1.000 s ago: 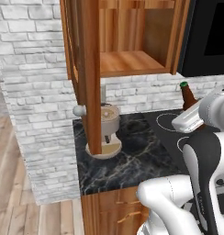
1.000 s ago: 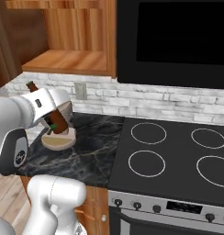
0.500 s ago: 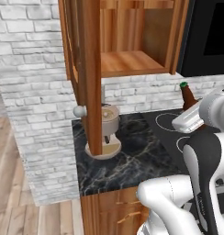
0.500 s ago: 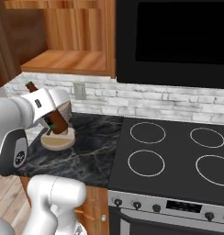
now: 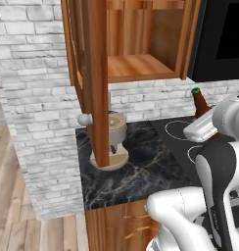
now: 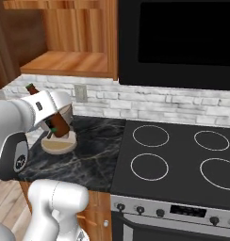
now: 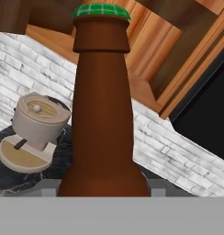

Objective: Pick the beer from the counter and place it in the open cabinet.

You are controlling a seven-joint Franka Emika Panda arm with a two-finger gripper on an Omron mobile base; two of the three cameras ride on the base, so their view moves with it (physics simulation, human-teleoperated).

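Beer (image 7: 101,114) pinched at a tilt in tool (image 6: 53,128), green cap up, above black counter (image 5: 141,171), below open cabinet (image 5: 136,66)

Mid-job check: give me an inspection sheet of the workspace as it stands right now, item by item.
Surface: black veined marble counter, bare beside the cooktop.
Job's things: the beer, brown bottle with green cap, is held off the counter, leaning in the right base view; the open cabinet hangs above with its shelf bare and its door swung out.
Clutter: a beige machine on a round base stands behind the door's lower edge.
Gripper: the gripper is shut on the beer, below shelf level.
Cables: nothing seen.
Surroundings: white brick wall, wall outlet, black oven panel, wood floor.
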